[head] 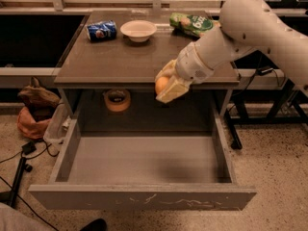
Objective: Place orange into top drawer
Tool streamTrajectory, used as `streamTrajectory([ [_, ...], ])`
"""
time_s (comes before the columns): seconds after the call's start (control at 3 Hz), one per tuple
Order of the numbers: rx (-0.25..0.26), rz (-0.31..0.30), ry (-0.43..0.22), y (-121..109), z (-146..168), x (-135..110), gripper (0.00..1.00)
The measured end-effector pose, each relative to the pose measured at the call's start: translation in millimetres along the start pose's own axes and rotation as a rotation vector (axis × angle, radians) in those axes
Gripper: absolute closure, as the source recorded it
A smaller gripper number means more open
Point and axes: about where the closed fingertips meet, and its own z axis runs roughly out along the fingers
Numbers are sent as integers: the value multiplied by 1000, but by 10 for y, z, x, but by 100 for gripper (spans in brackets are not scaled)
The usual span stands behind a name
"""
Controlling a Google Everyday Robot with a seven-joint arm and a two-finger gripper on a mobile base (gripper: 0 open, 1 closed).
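Note:
My gripper [164, 83] is shut on the orange [161, 84], a small round orange fruit held between its pale fingers. It hangs just past the front edge of the table top, above the back part of the top drawer [144, 159]. The drawer is pulled out, wide and shallow, with a flat grey floor and a scratched front panel [144, 198]. A tan tape roll lies in it at the back left.
On the table top [110, 61] stand a blue soda can [101, 31], a white bowl [138, 30] and a green snack bag [191, 23]. A tan tape roll [117, 99] sits in the drawer at the back left. A brown bag [34, 105] and cables lie on the floor at left.

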Motion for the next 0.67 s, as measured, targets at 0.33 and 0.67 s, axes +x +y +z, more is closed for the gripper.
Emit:
streamTrajectory([
  [0.33,-80,4,-12,518,260,160,100],
  [0.67,-140,-39,17,769,582,349,100],
])
